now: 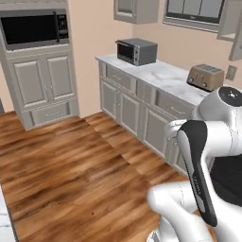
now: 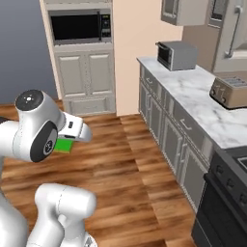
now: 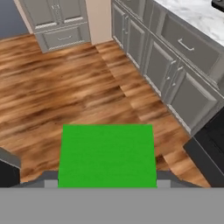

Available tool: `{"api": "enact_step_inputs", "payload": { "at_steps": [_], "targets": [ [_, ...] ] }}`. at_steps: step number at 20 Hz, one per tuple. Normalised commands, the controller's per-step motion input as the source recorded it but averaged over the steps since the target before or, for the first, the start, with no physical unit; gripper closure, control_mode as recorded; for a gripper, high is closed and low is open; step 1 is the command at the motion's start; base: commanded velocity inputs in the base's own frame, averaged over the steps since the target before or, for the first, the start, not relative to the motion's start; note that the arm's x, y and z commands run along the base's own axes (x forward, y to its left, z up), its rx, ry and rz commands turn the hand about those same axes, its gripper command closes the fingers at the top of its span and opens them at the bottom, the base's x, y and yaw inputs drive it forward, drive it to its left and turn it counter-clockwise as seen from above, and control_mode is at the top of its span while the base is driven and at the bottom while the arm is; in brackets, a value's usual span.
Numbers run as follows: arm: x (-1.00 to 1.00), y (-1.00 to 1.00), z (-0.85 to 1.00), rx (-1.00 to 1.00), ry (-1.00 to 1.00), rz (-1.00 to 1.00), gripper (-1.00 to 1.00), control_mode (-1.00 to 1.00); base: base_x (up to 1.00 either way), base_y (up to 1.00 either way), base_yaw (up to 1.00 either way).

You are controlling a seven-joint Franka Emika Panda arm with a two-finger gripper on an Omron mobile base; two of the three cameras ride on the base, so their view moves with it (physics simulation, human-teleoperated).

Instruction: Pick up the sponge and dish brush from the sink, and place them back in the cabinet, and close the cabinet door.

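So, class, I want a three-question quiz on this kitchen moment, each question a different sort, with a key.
1. True or false: the claw holds the sponge.
2. Which appliance stands on the marble counter nearest the corner by the wall: A toaster oven, B toaster, C kettle?
3. Fill in: the floor is made of ____ planks.

Key: 1 true; 2 A; 3 wooden.

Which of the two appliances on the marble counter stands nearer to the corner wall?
The dark grey toaster oven, at the counter's far end by the peach wall. The tan toaster sits further along, closer to the robot.
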Motion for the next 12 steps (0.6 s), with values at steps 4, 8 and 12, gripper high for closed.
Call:
{"api": "enact_step_inputs", "payload": {
  "at_steps": [4,8,12],
  "targets": [
    [0.00,0.00,0.00,0.00,0.00,0.00,1.00,1.00,0.70,0.00,0.00],
    [0.00,0.00,0.00,0.00,0.00,0.00,1.00,1.00,0.76,0.00,0.00],
    [0.00,0.00,0.00,0.00,0.00,0.00,1.00,1.00,0.89,0.00,0.00]
  ]
}}
